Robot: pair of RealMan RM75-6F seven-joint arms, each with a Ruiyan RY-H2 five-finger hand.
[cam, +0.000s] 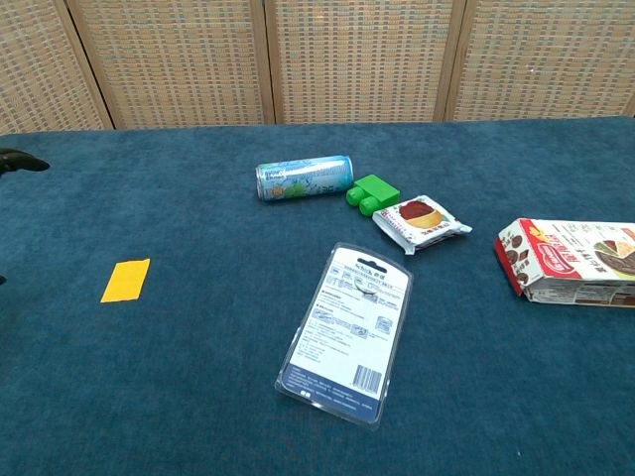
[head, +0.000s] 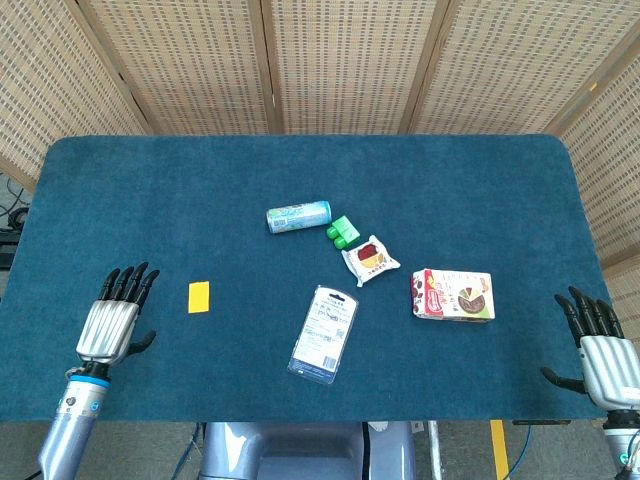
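Observation:
My left hand (head: 113, 318) hovers over the front left of the blue table (head: 150, 190), fingers spread and empty, a little left of a yellow tag (head: 199, 297); its fingertips (cam: 18, 161) just show at the chest view's left edge. My right hand (head: 603, 352) is open and empty off the table's front right corner, nearest a snack box (head: 453, 295). In the middle lie a drinks can (head: 298, 216) on its side, a green block (head: 342, 232), a small snack packet (head: 370, 260) and a flat blister pack (head: 324, 333).
Woven screen panels (head: 340, 60) stand behind the table. The same snack box (cam: 573, 263) lies at the right edge of the chest view, with the same blister pack (cam: 346, 331) near the front middle.

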